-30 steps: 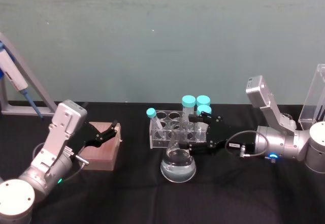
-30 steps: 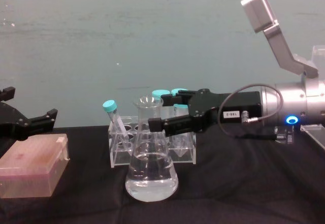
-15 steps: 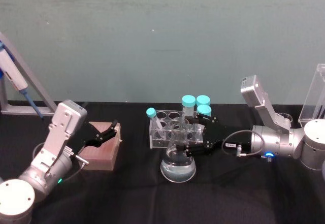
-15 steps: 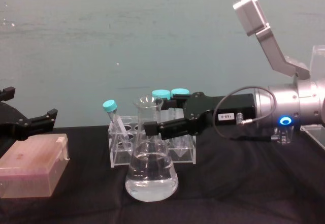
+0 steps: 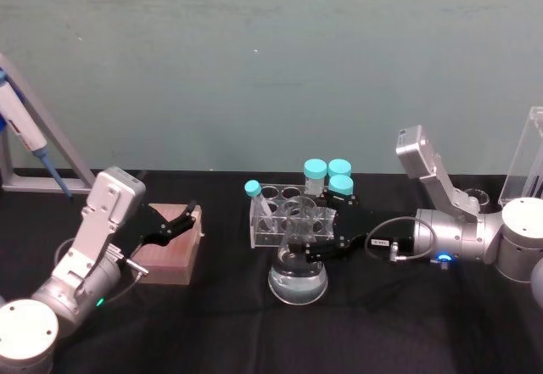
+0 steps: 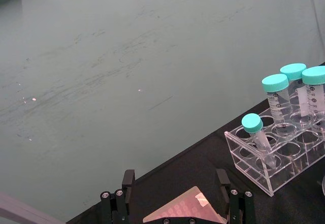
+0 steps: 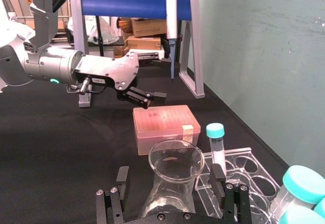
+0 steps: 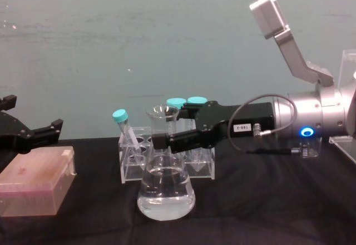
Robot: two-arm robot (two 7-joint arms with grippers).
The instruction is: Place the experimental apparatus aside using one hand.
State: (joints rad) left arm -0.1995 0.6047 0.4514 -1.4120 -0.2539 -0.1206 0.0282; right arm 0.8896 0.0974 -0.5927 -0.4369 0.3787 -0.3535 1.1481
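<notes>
Reaching in from the right, the right gripper [image 5: 304, 240] is level with the neck of the conical flask [image 5: 298, 282]. Its two black fingers [image 7: 219, 177] stand spread, one on each side of the neck, with gaps to the glass, so it's open and not gripping. The flask stands upright near the middle of the black table [image 5: 390, 332], clear liquid in its lower part. It's just on the near side of the clear tube rack [image 5: 270, 226]. The rack holds teal-capped tubes [image 5: 315, 169]; the left one leans. At the left, the left gripper [image 5: 182, 221] hangs over the pink tip box [image 5: 170, 259], fingers apart, holding nothing, well apart from the flask.
</notes>
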